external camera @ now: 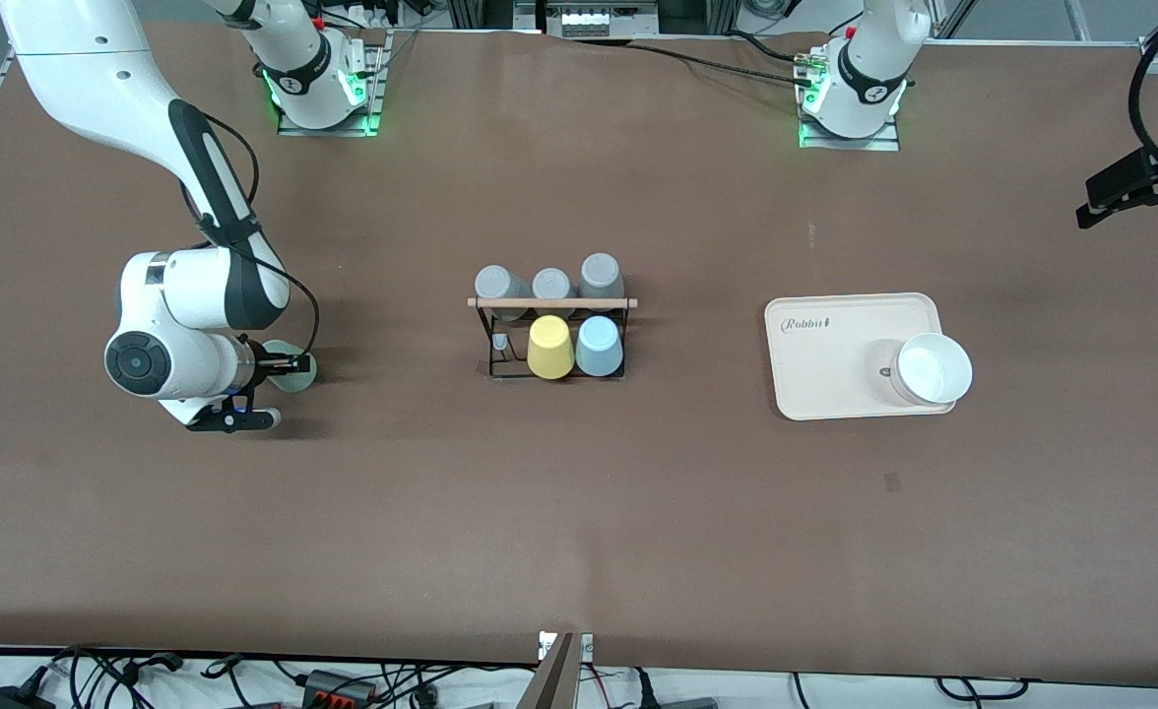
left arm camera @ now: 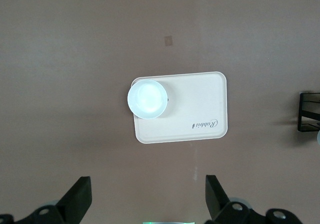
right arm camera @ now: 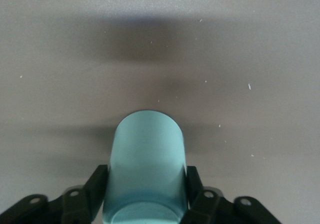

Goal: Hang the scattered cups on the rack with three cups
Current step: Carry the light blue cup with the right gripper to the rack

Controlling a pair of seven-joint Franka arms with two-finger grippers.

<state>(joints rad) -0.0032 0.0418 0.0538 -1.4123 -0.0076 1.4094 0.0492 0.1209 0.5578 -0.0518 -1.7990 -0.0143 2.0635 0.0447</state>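
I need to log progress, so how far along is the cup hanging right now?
Done: the light blue cup hangs on the rack beside the yellow cup. In hand: the right tool is shut on the mint green cup at the right arm's end. Left: hanging it on the free peg.

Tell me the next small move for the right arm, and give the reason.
Probably lift straight up. The right gripper is shut on the mint green cup at the right arm's end of the table, low over the surface. The rack already carries the light blue cup, with a bare peg beside the yellow cup.
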